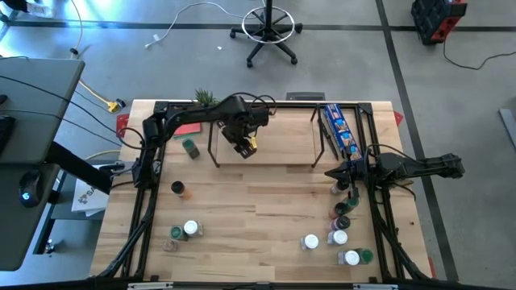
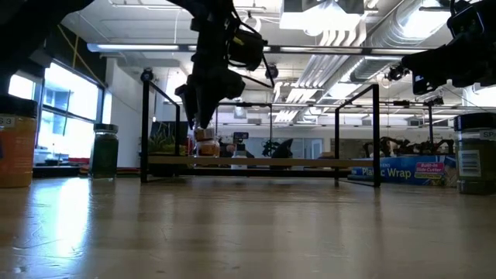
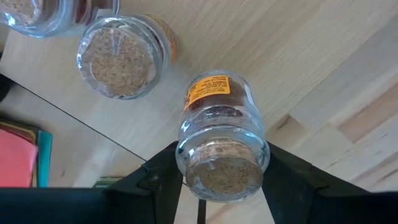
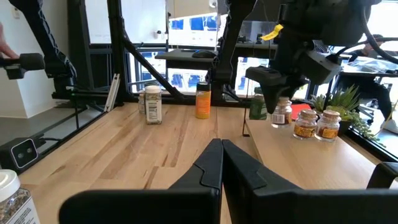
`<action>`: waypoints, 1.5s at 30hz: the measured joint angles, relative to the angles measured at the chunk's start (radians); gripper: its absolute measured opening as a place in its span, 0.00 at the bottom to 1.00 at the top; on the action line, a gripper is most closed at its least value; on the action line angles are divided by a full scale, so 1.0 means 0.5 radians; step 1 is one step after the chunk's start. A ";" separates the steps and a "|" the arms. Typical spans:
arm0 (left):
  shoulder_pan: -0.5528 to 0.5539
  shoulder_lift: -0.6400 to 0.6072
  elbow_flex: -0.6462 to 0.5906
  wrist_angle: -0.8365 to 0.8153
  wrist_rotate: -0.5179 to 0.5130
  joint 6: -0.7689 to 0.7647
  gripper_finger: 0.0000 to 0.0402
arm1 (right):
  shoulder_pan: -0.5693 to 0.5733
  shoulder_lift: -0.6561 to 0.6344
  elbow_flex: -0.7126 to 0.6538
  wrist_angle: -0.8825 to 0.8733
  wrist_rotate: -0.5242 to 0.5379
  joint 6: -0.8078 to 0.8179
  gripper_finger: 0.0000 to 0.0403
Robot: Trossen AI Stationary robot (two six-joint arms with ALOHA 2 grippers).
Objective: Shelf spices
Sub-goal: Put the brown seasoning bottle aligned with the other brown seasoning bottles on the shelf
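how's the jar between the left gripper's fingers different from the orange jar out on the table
The cork-topped jar sits on the shelf between the fingers of the left gripper; the orange jar stands alone on the table, untouched. The cork-topped jar is clear glass with brownish contents and an orange label; the orange jar looks orange with a black lid. The first has two similar jars beside it; the second has none touching it. Both are small, cylindrical and upright.

At the lower right of the low view, a long blue box (image 2: 401, 170) carries white lettering that reads "Wrap", with part of a word just before it. The orange label (image 3: 208, 89) on a cork-topped jar has print too small to read.
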 joint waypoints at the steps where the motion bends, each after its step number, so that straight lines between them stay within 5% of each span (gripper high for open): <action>1: 0.003 0.000 0.000 0.004 -0.001 0.001 0.48 | 0.000 0.000 -0.001 0.000 0.000 0.000 0.00; 27: 0.052 0.121 -0.001 0.007 -0.070 0.033 0.49 | 0.000 0.000 -0.001 0.000 0.000 0.000 0.00; 38: 0.122 0.121 0.000 -0.027 -0.070 0.023 0.65 | 0.000 0.000 0.000 0.000 0.000 0.000 0.00; 45: 0.124 0.112 0.057 -0.055 -0.166 0.036 0.66 | 0.000 0.000 -0.001 -0.001 0.000 0.000 0.00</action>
